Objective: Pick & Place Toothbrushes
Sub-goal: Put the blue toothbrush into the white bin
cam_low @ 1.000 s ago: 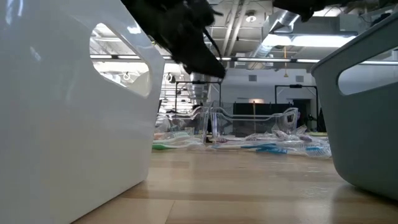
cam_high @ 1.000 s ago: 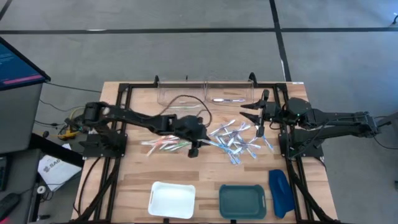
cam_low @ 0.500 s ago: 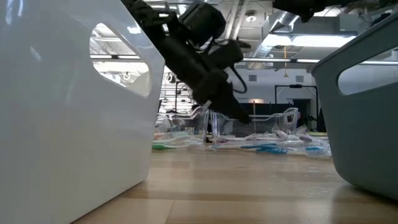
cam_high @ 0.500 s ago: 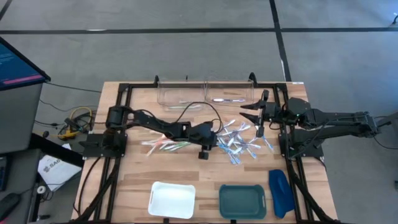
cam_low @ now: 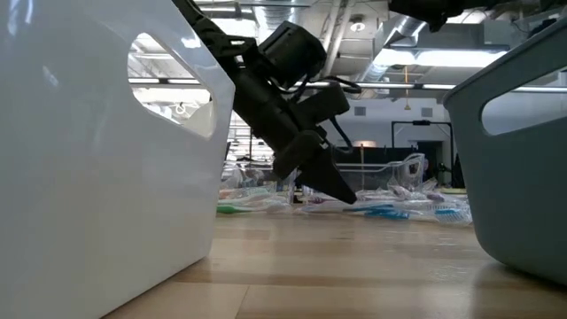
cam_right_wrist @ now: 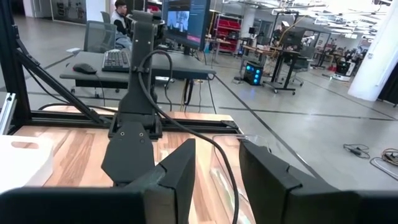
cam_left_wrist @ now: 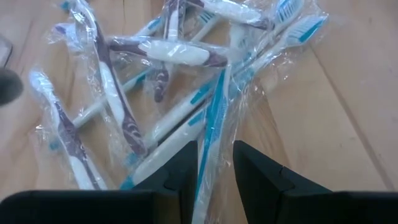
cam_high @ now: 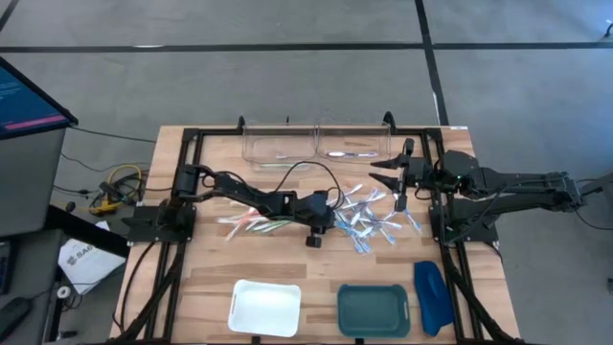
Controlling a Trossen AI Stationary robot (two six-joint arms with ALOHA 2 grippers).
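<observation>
Toothbrushes (cam_high: 369,222) lie in a loose wrapped heap at mid-table, and the left gripper (cam_left_wrist: 210,171) is right at the heap's near edge. Its two dark fingers (cam_left_wrist: 180,177) stand a narrow gap apart, and a blue-and-white wrapped toothbrush (cam_left_wrist: 208,134) runs up out of that gap; they hold nothing yet. To do this pick well, I would judge the fingers should settle around that one handle only, low enough to catch the stick and not just the slippery film, since the neighbouring brushes overlap it and could be dragged along. A slow close, then a straight lift clear of the heap, seems the safest way.

Seen level with the table, the left gripper tilts steeply down with its tips almost on the wood beside the heap. From above, the left arm (cam_high: 239,196) stretches low across the table toward the heap from the left, its cable looping over it. A second, smaller bunch of pink and green toothbrushes (cam_high: 254,223) lies just on the arm's side of the heap.

The right gripper (cam_high: 402,172) waits raised on the far-right side of the heap, fingers parted and empty. A white bin (cam_high: 265,308) and a teal bin (cam_high: 374,310) stand at the table's near edge, well apart from the heap.
</observation>
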